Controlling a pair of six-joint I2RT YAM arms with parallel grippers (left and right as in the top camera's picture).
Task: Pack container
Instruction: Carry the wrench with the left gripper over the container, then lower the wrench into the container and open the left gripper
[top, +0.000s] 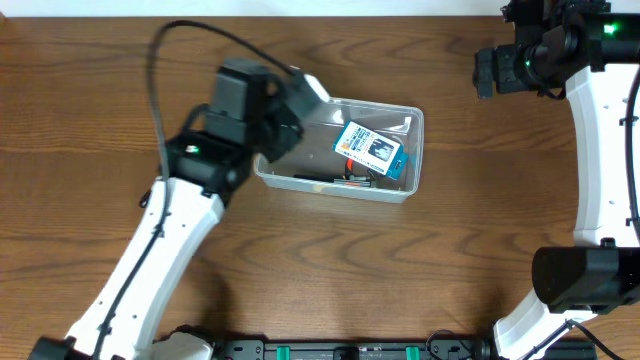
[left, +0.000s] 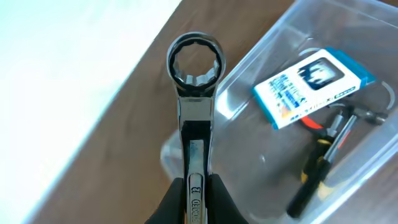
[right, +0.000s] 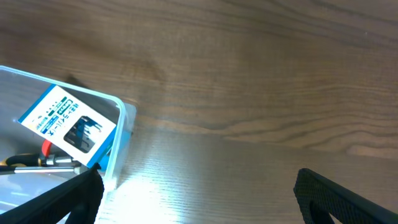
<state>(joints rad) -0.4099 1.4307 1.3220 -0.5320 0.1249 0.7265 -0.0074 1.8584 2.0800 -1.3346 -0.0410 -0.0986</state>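
Left hand is clamped on a ring wrench, fingers pinching the shaft. The ring end sticks straight out ahead of the hand. Brown wood surface carries everything. White left arm reaches in from the near edge; the right arm stands off at the far right corner.

Container, clear plastic, sits on the surface under the left hand and stretches away to its right. The hand hangs over the container's left end. In the left wrist view the ring end shows just outside the container wall; can't tell if the wrench touches the rim.

Right hand has fingers spread wide, holding nothing, well apart from the container, which shows off to its left in the right wrist view.

Inside the container, right of the left hand: a blue-and-white box lying flat and tilted, and a dark-handled tool with some orange on it, partly under the box.
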